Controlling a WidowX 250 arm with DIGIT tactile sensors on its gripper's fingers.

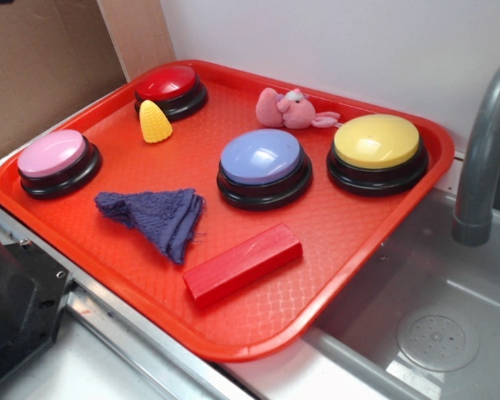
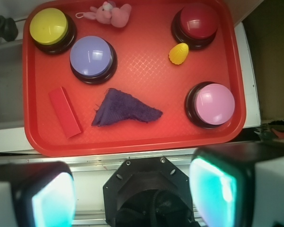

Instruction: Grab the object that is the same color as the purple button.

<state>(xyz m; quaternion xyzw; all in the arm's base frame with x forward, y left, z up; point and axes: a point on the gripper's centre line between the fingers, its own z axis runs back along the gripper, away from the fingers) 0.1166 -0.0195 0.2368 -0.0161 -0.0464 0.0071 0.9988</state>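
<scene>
The object, a small dark purple-blue knitted rag [image 1: 154, 215] [image 2: 125, 109], lies crumpled on the red tray [image 1: 333, 233] [image 2: 132, 142], in front of the purple button [image 1: 262, 163] [image 2: 92, 57]. In the wrist view my gripper [image 2: 135, 191] hovers high above the near tray edge. Its two fingers [image 2: 54, 198] stand wide apart with nothing between them, well short of the rag. The gripper itself does not appear in the exterior view.
On the tray also sit a pink button [image 1: 55, 158], a red button [image 1: 168, 87], a yellow button [image 1: 377, 148], a red block [image 1: 243, 263], a pink plush toy [image 1: 290, 109] and a yellow corn toy [image 1: 154, 122]. A sink [image 1: 433, 333] and faucet [image 1: 483, 158] lie right. The black robot base [image 2: 149, 191] sits below.
</scene>
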